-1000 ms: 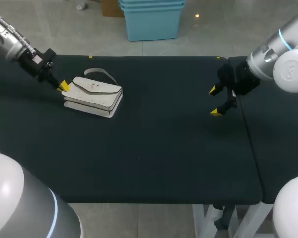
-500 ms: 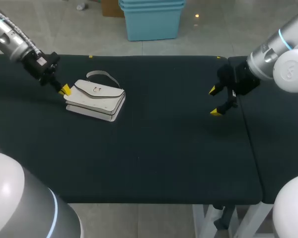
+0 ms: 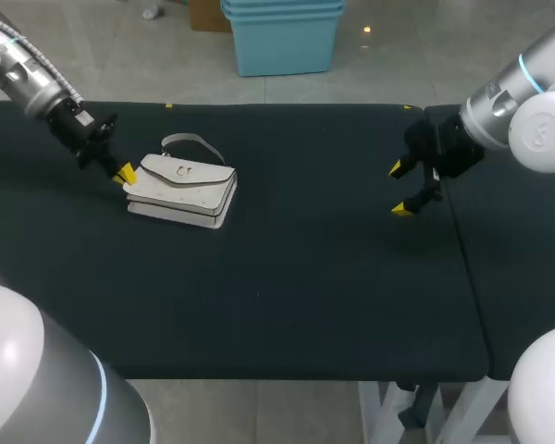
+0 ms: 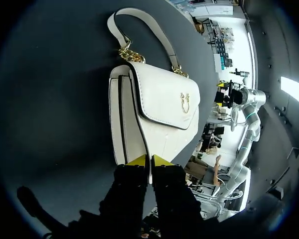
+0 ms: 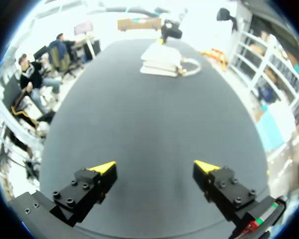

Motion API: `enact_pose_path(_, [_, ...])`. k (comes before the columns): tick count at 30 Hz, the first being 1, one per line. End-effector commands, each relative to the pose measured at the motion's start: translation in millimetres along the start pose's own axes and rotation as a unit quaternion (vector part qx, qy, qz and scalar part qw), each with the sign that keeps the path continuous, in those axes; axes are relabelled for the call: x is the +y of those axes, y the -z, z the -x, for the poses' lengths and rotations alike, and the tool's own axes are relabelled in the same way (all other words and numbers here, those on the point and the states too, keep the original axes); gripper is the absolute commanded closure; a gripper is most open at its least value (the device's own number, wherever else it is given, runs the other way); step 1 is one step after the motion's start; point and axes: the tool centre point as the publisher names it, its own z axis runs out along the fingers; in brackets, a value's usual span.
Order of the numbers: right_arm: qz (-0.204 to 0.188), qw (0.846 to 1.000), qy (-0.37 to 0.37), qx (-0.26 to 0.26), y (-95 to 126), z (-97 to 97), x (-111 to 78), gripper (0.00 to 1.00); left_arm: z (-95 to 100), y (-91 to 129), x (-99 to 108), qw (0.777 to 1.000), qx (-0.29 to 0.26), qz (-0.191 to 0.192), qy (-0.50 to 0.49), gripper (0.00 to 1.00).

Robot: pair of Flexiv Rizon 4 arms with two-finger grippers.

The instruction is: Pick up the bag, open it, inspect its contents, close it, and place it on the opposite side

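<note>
Bag (image 3: 180,188), white with gold clasp (image 4: 185,102), clamped in left claw (image 3: 125,174); right claw (image 3: 399,190) apart.

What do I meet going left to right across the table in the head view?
left gripper, at the bag's left end → bag → a bare stretch of table → right gripper
</note>
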Motion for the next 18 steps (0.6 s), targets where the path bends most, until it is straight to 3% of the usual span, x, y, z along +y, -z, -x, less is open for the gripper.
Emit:
enact_pose_path(1, [0.001, 1.0, 0.0, 0.001, 0, 0.8, -0.4, 0.0, -8.5, -29, -1, 0.998, 0.017, -0.038, 0.036, 1.0])
enact_pose_path(10, [0.001, 1.0, 0.0, 0.001, 0, 0.8, -0.4, 0.0, -24.0, -42, 9, 0.992, -0.008, -0.116, 0.044, 1.0])
enact_pose_path(12, [0.001, 1.0, 0.0, 0.001, 0, 0.8, -0.4, 0.0, -27.1, -40, 11, 0.992, -0.013, -0.115, 0.04, 0.56])
enact_pose_path(13, [0.001, 1.0, 0.0, 0.001, 0, 0.8, -0.4, 0.0, -28.3, -38, 11, 0.993, -0.011, -0.109, 0.04, 0.41])
enact_pose_path(14, [0.001, 1.0, 0.0, 0.001, 0, 0.8, -0.4, 0.0, -29.3, -36, 11, 0.993, -0.01, -0.107, 0.041, 0.36])
enact_pose_path(16, [0.001, 1.0, 0.0, 0.001, 0, 0.8, -0.4, 0.0, -30.7, -32, 11, 0.993, -0.011, -0.11, 0.043, 0.39])
enact_pose_path(18, [0.001, 1.0, 0.0, 0.001, 0, 0.8, -0.4, 0.0, -31.5, -27, 10, 0.993, -0.009, -0.111, 0.046, 0.54])
